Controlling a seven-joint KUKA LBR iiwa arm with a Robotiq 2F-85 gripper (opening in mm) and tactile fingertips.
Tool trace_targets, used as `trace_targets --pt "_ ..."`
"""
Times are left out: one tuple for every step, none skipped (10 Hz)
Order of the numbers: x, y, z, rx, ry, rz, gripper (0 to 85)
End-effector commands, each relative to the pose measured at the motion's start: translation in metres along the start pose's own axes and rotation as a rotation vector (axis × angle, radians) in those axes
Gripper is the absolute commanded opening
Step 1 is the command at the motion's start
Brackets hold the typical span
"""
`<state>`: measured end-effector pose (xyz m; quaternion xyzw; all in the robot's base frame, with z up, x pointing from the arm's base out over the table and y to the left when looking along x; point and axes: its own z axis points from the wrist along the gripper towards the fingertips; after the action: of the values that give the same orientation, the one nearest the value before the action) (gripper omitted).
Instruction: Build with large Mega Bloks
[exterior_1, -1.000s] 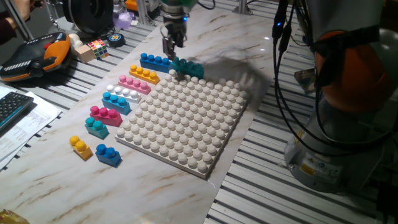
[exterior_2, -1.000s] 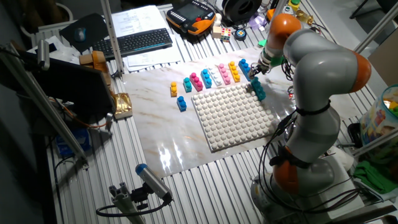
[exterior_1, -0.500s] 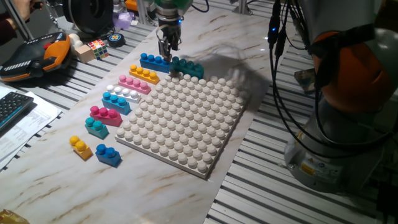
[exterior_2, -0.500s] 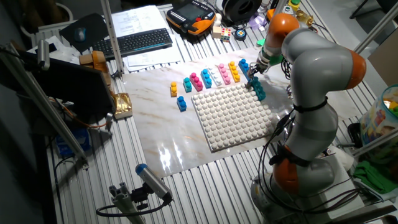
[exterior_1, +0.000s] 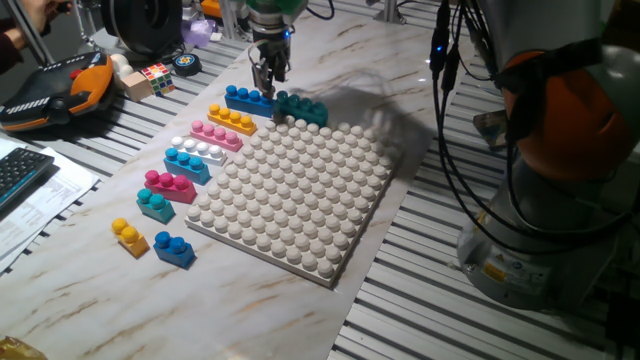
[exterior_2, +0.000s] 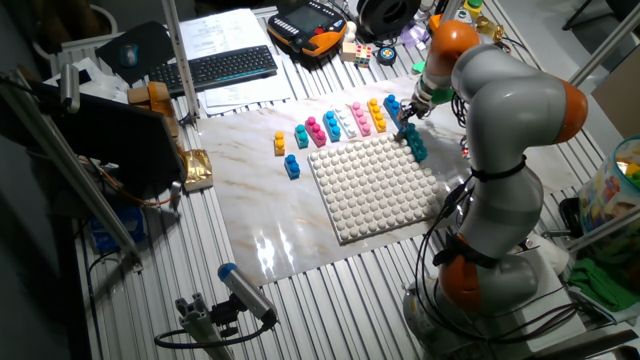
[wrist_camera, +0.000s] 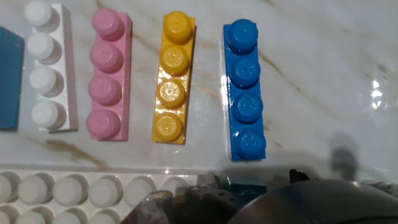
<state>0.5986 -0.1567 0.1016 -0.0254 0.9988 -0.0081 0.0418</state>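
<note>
We have our gripper (exterior_1: 268, 84) down at the end of the teal brick (exterior_1: 301, 108); jaw state we cannot tell

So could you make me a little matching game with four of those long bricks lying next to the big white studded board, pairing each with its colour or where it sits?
Things:
1. four-stud brick nearest the gripper, in the row
2. brick next to it in the row
3. brick third along the row
4. brick on the far corner of the baseplate

Descriptions:
a. pink
b. teal
c. blue
d. orange-yellow

Pairs: 1-c, 2-d, 3-a, 4-b
</note>
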Motion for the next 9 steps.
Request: trace_targets --pt "0.0 0.0 0.0 -0.007 0.0 -0.002 62.0" --pt "0.0 0.0 0.0 -0.016 0.008 -0.021 61.3" --pt "0.0 0.0 0.0 -0.019 0.007 -0.036 61.3" --pt "-0.004 0.0 0.002 -0.011 -0.002 -0.046 61.3" --pt "-0.011 -0.001 0.005 -0.008 -0.006 -0.049 61.3" --pt "-0.018 -0.002 0.008 -0.006 -0.01 -0.053 61.3" --pt "-0.027 -0.004 0.011 -0.006 -0.012 -0.06 61.3" --pt "-0.033 -0.005 0.015 -0.012 -0.012 -0.064 61.0" --pt "-0.037 -0.005 0.02 -0.018 -0.016 -0.07 60.7"
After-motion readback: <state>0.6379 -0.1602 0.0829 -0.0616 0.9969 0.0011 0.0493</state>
